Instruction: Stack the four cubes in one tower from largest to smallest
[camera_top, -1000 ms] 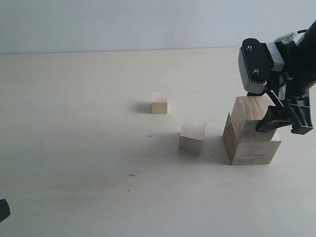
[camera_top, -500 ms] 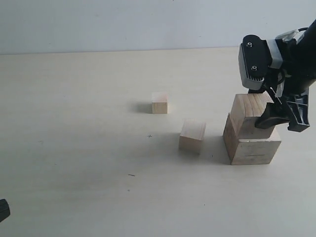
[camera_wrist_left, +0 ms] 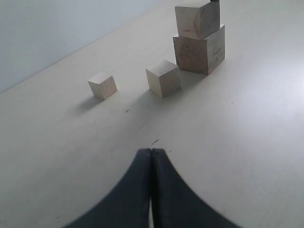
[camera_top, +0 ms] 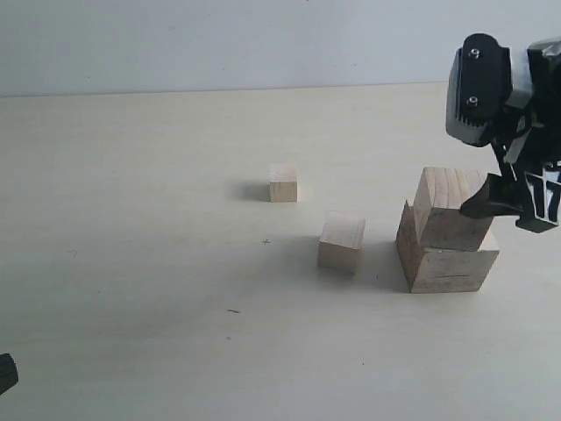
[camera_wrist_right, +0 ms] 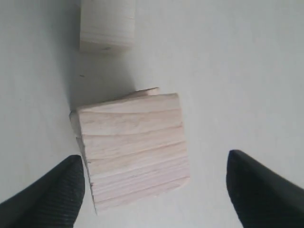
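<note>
Right wrist view, second cube: sitting on top of the largest cube, turned a little off its edges, leaving a corner of the base peeking out beside it.
Tower: standing two levels high at the right of the worktop; waiting for two more blocks.
Third cube: lying loose on the worktop just left of the tower, near but apart; probably going up next.
Smallest cube: sitting farther left and farther back, well apart from the others.
Handling: looking like plain dry wood, so stiff, light and unlikely to crush; showing smooth faces, so likely sliding if nudged sideways on the stack.
Where to take hold: squeezing two opposite flat sides, never the corners, keeping the block level.
Right hand: hovering over the second cube with fingers spread wide to either side, gripping nothing.
Left hand: hanging low over bare worktop, fingers pressed together, carrying nothing, staying well apart from all four cubes.
In the way: seeing no obstacle between the third cube and the tower; judging the tower itself the hazard, standing close enough to risk a knock from a spread finger.
Risk: offering a skewed seat on the twisted second level; calling for careful centring of the next block.
</note>
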Motion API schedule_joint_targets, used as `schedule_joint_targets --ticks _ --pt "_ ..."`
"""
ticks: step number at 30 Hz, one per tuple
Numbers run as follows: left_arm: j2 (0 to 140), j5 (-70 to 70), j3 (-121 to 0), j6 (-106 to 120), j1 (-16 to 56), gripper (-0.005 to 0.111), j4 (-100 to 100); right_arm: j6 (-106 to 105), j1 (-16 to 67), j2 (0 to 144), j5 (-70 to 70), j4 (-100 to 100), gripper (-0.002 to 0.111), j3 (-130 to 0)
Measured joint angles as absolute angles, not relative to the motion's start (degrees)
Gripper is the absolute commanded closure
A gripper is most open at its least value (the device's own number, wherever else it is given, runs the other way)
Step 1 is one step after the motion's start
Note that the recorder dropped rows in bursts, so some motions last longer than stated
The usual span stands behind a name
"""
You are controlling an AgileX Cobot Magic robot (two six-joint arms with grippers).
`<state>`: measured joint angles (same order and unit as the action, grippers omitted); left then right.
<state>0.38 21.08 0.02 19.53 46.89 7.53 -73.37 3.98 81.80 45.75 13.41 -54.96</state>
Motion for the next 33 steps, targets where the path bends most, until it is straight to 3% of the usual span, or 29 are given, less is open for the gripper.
schedule_joint_targets --ticks 7,19,25,33 --pt "0.4 21.1 0.0 19.5 46.9 0.107 7.5 -65.7 4.0 80.2 42.7 13.4 0.031 -55.0" --pt "0.4 21.1 0.0 19.5 46.9 0.107 7.5 -7.4 4.0 65.5 40.0 12.7 0.031 -47.4" --pt "0.4 21.1 0.0 19.5 46.9 0.107 7.5 -0.7 4.0 60.1 36.1 12.6 0.031 -39.0" --pt "0.4 21.1 0.0 19.5 46.9 0.107 7.5 0.0 7.8 61.1 32.7 13.1 0.031 -38.5"
